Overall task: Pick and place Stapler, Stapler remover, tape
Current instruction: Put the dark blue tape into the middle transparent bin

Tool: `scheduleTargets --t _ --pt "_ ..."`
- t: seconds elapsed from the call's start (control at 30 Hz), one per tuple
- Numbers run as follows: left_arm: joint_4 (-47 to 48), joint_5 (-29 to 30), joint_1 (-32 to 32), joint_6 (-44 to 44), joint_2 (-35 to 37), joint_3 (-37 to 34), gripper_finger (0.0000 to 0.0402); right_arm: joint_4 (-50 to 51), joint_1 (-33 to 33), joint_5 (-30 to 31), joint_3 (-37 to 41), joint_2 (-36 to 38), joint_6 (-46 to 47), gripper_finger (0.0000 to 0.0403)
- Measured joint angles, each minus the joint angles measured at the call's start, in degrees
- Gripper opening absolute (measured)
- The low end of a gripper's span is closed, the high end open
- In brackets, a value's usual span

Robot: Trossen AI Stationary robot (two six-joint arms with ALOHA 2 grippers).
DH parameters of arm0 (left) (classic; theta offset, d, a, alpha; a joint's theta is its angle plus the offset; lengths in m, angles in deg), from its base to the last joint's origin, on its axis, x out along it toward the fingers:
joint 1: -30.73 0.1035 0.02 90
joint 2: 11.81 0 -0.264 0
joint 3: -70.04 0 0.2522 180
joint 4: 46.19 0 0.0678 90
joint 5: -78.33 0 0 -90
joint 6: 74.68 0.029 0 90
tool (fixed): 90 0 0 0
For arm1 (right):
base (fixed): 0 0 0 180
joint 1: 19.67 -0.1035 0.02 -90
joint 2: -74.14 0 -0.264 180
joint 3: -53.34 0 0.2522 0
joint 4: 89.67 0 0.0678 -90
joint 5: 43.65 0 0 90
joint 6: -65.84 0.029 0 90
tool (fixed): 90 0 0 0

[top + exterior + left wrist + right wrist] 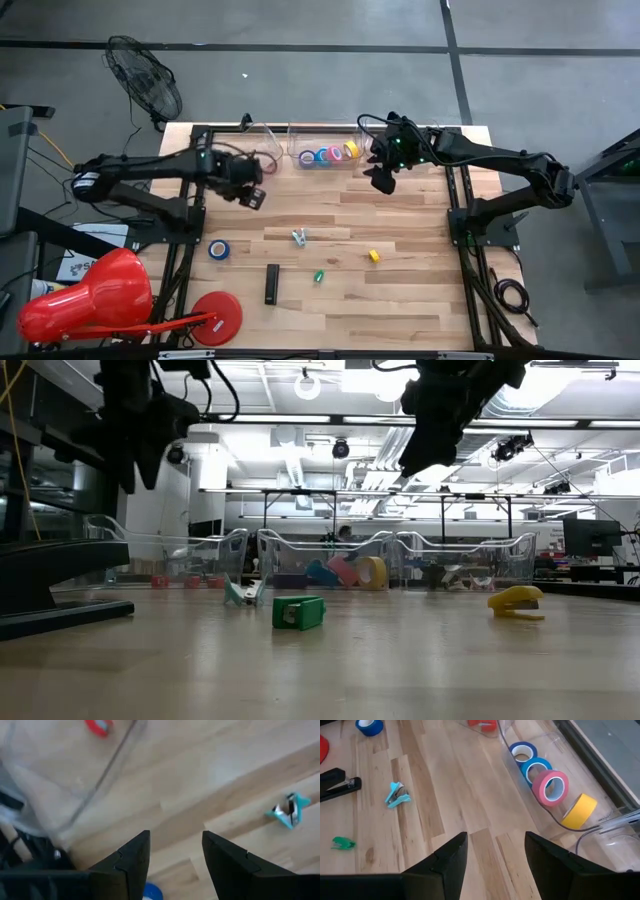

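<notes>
Hovering above the wooden table [400, 300], the left gripper [252, 196] has its two dark fingers [131, 862] parted with a clear gap between them and nothing in it; bare wood shows through the gap. One blue tape roll [218, 250] lies on the table near this gripper, toward the front edge, and one teal staple remover [299, 237] lies a little farther off toward the middle. The right gripper [383, 178] also hangs in the air with its jaws apart and empty, just beside a clear plastic bin [300, 135] at the back of the table. Inside that bin, close to the right gripper, four tape rolls stand in a row: a blue one [522, 753], a lighter blue one [536, 770], a pink one [550, 787] and a yellow one [579, 811]. Farther from both grippers, toward the front, lie one black stapler [272, 284], one small green stapler and one yellow stapler. A large flat red disc [217, 317] sits at the front left corner.
</notes>
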Motion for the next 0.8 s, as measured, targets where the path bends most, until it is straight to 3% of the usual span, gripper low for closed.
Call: scheduleTargets --t 0.5,0.8 --pt "-2.8 -4.0 -24.5 -34.2 0.0 -9.9 0.0176 2.6 0.0 -1.9 0.0 0.0 -4.5 0.0188" --pt "-6.9 -6.6 -33.3 -49.7 0.0 -15.9 0.0176 2.5 0.0 -2.0 0.0 0.0 -6.3 0.0188"
